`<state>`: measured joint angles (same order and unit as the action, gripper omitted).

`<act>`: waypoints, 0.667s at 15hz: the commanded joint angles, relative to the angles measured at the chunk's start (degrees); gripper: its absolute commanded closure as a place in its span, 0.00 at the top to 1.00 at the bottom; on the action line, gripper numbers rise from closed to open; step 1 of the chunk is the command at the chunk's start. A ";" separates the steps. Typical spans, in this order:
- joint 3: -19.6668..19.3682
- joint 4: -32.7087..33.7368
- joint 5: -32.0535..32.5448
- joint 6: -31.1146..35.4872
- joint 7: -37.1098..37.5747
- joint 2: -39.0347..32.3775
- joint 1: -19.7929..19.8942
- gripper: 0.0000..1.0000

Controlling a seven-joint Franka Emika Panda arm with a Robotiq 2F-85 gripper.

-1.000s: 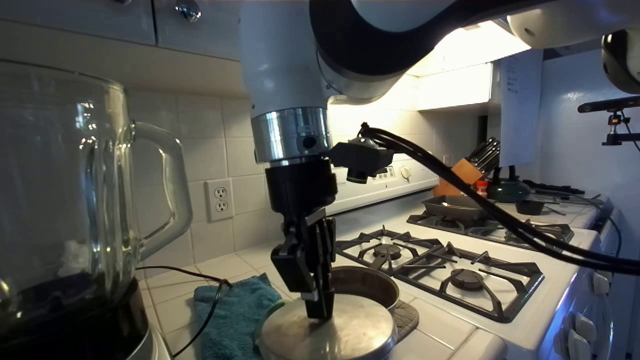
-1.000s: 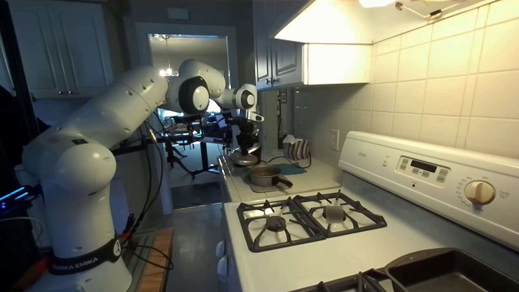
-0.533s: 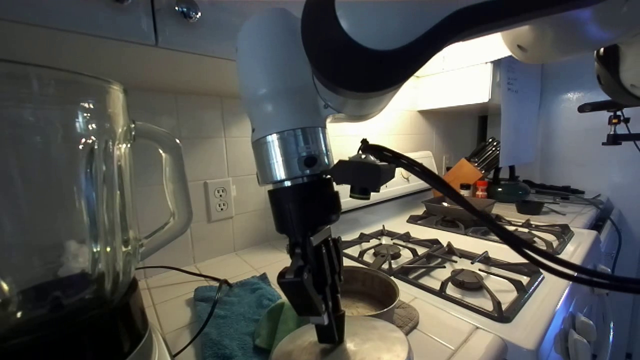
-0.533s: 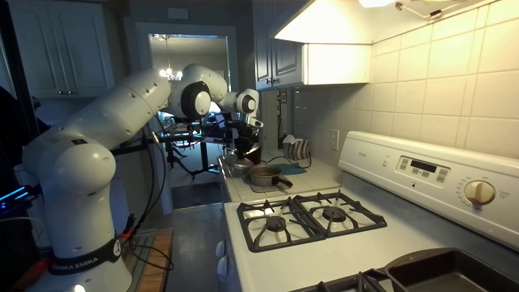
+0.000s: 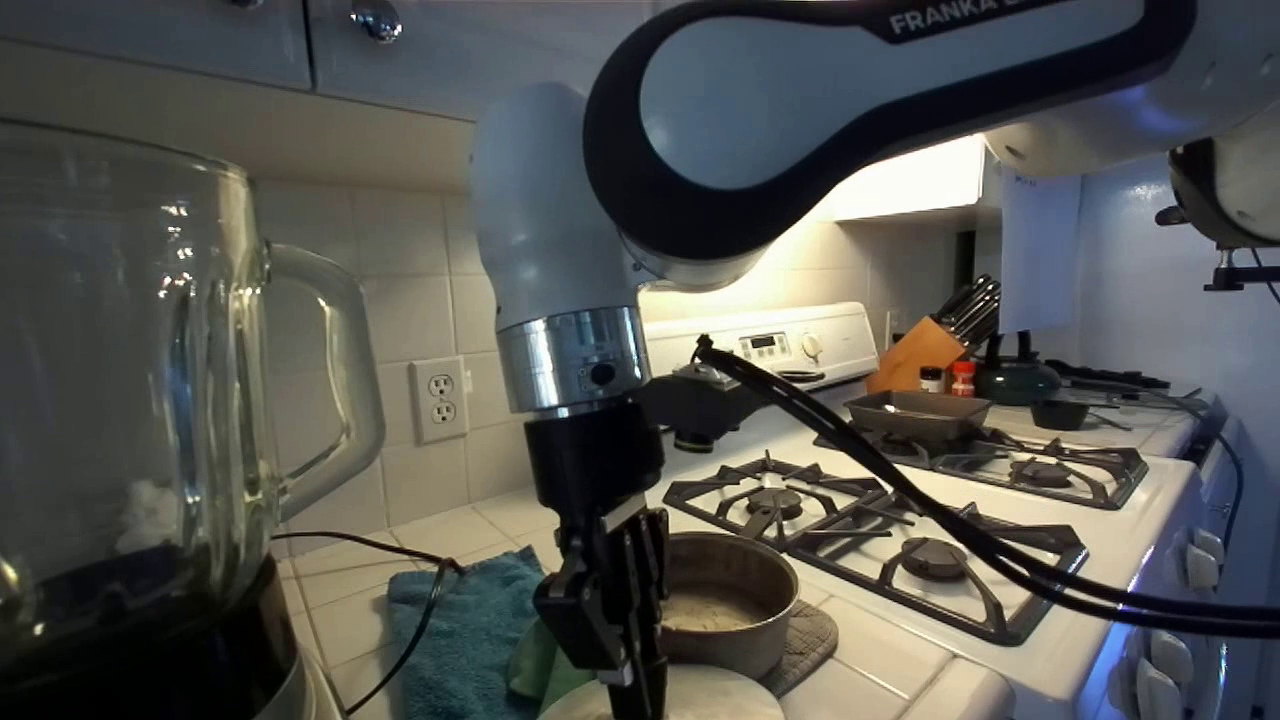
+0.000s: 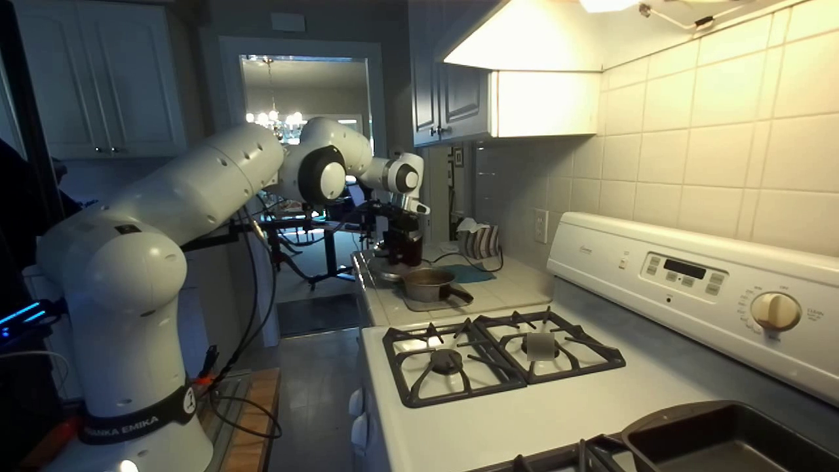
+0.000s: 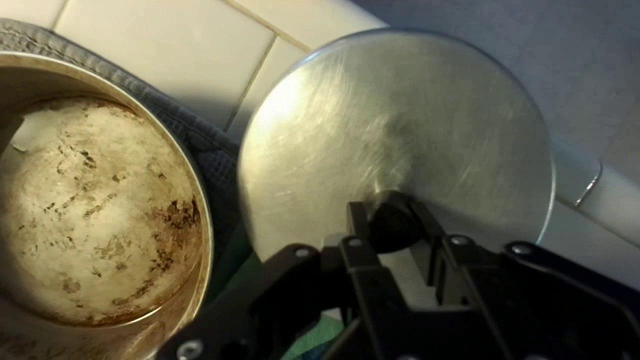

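Note:
A round metal lid (image 7: 310,160) fills the middle of the wrist view, its black knob (image 7: 395,227) between the fingers of my gripper (image 7: 387,205), which is shut on it. In an exterior view the lid (image 5: 725,695) is partly cut off by the bottom edge, under my gripper (image 5: 637,695). Beside the lid stands an uncovered, stained saucepan (image 7: 100,210) on a grey cloth mat (image 7: 215,150); the pan (image 6: 429,286) also shows in both exterior views. Whether the lid touches the counter I cannot tell.
A green cloth (image 5: 545,665) and blue towel (image 5: 465,620) lie beside the lid. A glass blender (image 5: 130,400) with a cord stands close by. The counter's edge (image 7: 345,12) runs under the lid's far side. Stove grates (image 6: 452,360) and a baking pan (image 6: 727,439) lie beyond.
The arm has come down with the lid in its grip, and the gripper has tilted. More of the saucepan's inside and wall now shows in an exterior view. The saucepan has stayed put.

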<state>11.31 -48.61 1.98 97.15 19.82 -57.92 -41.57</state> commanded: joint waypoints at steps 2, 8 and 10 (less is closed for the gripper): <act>0.57 4.00 -0.79 2.43 -0.10 -3.00 -0.14 0.06; 0.05 2.96 0.30 6.42 -0.32 -2.93 -0.98 0.09; -0.06 2.50 0.53 7.86 -0.60 -2.95 -1.24 0.09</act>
<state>11.31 -47.44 2.01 103.03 19.82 -59.62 -42.18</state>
